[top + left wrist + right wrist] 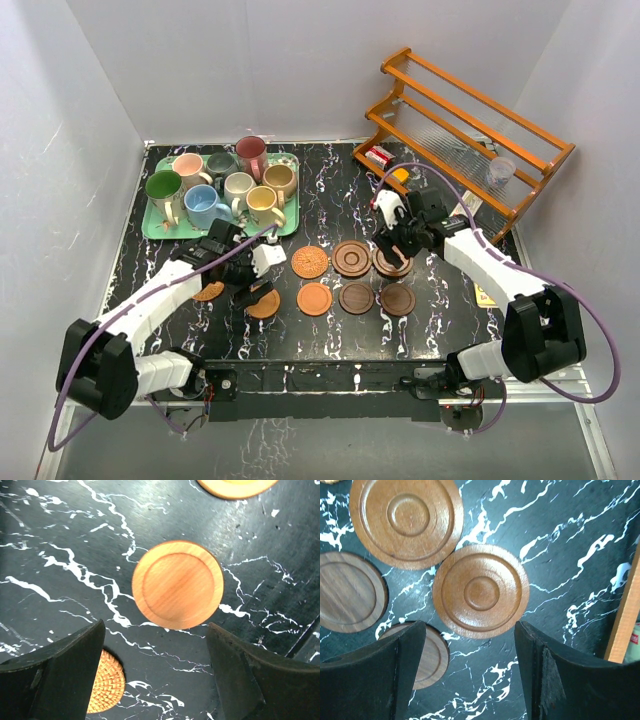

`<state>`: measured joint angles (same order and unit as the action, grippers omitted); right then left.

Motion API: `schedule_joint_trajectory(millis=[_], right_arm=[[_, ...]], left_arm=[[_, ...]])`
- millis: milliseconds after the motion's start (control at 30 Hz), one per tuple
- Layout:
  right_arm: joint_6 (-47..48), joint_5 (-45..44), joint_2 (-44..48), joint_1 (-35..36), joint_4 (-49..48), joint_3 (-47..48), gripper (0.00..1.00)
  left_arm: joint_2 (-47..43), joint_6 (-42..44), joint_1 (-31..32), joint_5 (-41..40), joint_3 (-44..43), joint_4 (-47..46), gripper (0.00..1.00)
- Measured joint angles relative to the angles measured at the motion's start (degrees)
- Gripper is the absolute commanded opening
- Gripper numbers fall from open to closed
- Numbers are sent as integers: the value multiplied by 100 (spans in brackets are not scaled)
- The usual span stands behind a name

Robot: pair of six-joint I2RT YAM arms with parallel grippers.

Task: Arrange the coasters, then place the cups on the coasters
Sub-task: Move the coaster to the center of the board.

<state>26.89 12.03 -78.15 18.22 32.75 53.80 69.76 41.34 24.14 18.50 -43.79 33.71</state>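
Left gripper (155, 642) jaws wide, empty, above a tan coaster (177, 584) flat on the table (330, 190); right gripper (470, 630) likewise open over a ringed brown coaster (480, 591), apparently spacing rows so the cups (203, 207), grouped on the green tray (152, 231), get seats.

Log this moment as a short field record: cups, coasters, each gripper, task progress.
cups: eight mugs, all standing on the green tray at the far left
coasters: eight coasters lying flat on the black marble table, none under a mug
left gripper: open, above a light wooden coaster; a woven coaster lies beside it
right gripper: open, above a ringed brown coaster
progress: no mug set on a coaster yet
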Motion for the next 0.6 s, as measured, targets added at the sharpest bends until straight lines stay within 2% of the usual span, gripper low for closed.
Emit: schedule_joint_trajectory(millis=[200, 433, 600], right_arm=[[-50, 70, -195, -2, -44, 372, 73], [-409, -72, -192, -114, -223, 376, 79], [-664, -85, -103, -503, -348, 376, 89]], left_arm=[[-339, -437, -254, -219, -37, -195, 82], [-396, -914, -1130, -553, -37, -498, 83], [-398, -1241, -2031, -634, -39, -656, 86]])
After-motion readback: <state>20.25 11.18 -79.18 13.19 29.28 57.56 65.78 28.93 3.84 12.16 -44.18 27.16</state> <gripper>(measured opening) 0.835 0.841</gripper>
